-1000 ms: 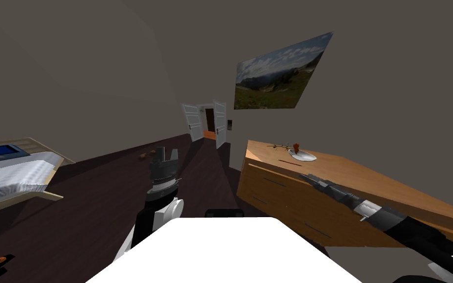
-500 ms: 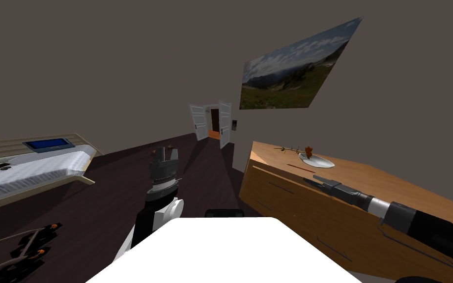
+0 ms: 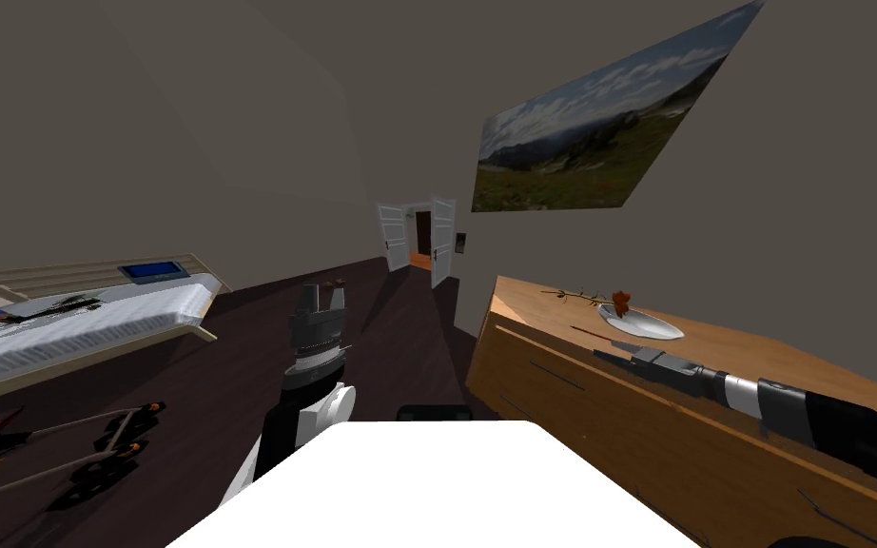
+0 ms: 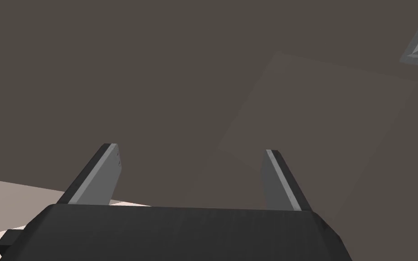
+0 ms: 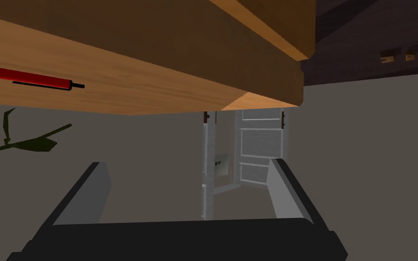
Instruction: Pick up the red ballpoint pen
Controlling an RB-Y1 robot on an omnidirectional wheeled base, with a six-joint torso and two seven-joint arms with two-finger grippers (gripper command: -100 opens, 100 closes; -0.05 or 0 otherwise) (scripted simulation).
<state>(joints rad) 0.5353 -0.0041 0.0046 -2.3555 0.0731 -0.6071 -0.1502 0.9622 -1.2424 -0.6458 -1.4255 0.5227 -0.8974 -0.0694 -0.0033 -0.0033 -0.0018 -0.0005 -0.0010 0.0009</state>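
Note:
The red ballpoint pen [image 5: 22,78], with a black clip and tip, lies flat on the wooden dresser top [image 5: 126,90]. In the head view the pen [image 3: 590,332] is a thin red line near the dresser's front edge, just ahead of a white plate [image 3: 651,328]. My right gripper [image 3: 602,356] reaches over the dresser's front edge, close beside the pen and a little short of it. In the right wrist view that gripper [image 5: 187,165] is open and holds nothing; the pen lies off to one side of its fingers. My left gripper [image 3: 322,297] is raised over the floor, open and empty [image 4: 190,149].
A rose [image 3: 622,303] with a long stem [image 3: 570,295] rests on the plate. The dresser [image 3: 617,428] has drawers below. A bed [image 3: 75,319] stands at the left, black and orange objects [image 3: 104,447] lie on the dark floor, and white doors [image 3: 418,238] stand open far ahead.
My head view has swung, so the bed and the floor objects have slid into the picture. The right gripper has drawn closer to the pen over the dresser edge. The left arm is still.

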